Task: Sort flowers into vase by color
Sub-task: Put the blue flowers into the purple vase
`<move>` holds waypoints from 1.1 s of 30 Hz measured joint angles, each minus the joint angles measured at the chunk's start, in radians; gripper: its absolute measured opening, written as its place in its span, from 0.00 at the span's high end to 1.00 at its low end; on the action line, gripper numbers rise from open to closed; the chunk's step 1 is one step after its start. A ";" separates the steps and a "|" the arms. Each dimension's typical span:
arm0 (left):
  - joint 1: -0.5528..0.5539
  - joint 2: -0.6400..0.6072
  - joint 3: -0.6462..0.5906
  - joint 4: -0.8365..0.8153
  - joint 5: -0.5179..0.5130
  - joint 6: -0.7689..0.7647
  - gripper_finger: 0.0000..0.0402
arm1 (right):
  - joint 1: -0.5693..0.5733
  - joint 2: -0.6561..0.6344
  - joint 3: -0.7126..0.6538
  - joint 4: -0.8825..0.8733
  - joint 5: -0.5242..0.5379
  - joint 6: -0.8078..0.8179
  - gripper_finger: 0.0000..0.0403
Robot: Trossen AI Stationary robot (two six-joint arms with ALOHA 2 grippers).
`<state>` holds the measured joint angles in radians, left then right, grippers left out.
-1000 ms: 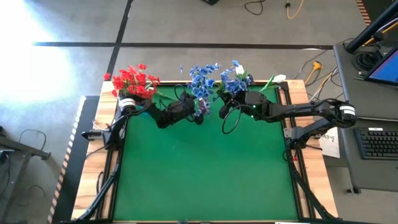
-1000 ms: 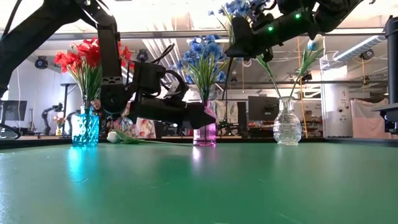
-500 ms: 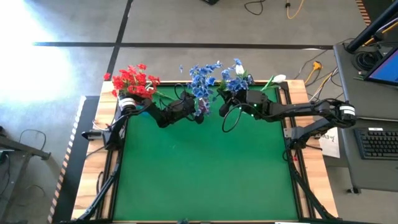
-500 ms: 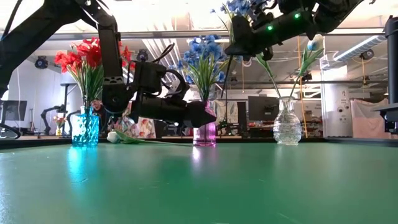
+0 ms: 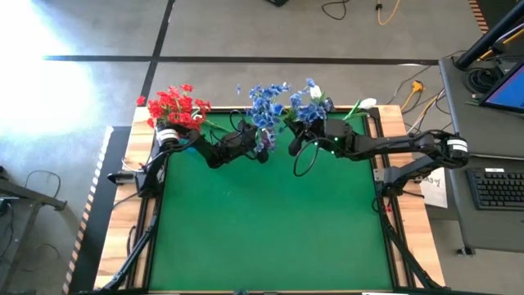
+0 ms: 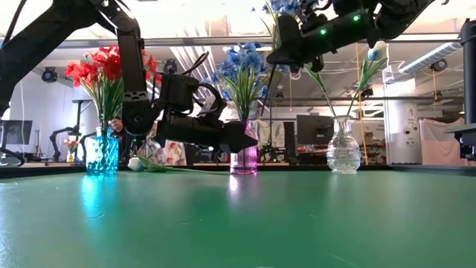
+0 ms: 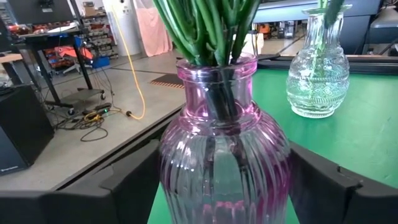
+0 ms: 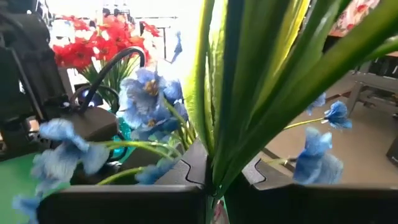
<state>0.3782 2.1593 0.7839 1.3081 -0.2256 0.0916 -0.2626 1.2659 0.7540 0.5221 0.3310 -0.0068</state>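
The left hand, upper centre of the high view, straddles the pink vase with fingers apart on either side, not yet clamped. The right hand beside it is clamped on a blue flower stem held high above. If the vase slips or tips, the blue flowers already standing inside could spill onto the worktop.

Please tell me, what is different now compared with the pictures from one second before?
The left tool has closed in around the pink vase, though a firm grip cannot be confirmed. The right tool has kept its blue flower stem almost where it was, held high and shut on it. The red flowers, clear vase and loose white flower on the table stayed as they were.
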 joint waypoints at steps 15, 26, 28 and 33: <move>0.000 -0.001 0.000 -0.010 0.000 -0.004 0.31 | -0.010 0.076 0.000 0.153 0.005 -0.058 0.96; 0.000 -0.002 0.000 -0.016 0.000 -0.007 0.31 | -0.026 0.164 0.000 0.269 0.009 -0.084 0.96; 0.000 -0.002 0.000 -0.017 0.000 -0.007 0.31 | -0.028 0.164 0.000 0.270 0.009 -0.089 0.96; 0.000 -0.002 0.000 -0.018 0.000 -0.007 0.31 | -0.029 0.165 0.000 0.270 0.008 -0.080 0.96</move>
<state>0.3779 2.1574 0.7837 1.2900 -0.2256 0.0845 -0.2916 1.4307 0.7536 0.7918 0.3391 -0.0868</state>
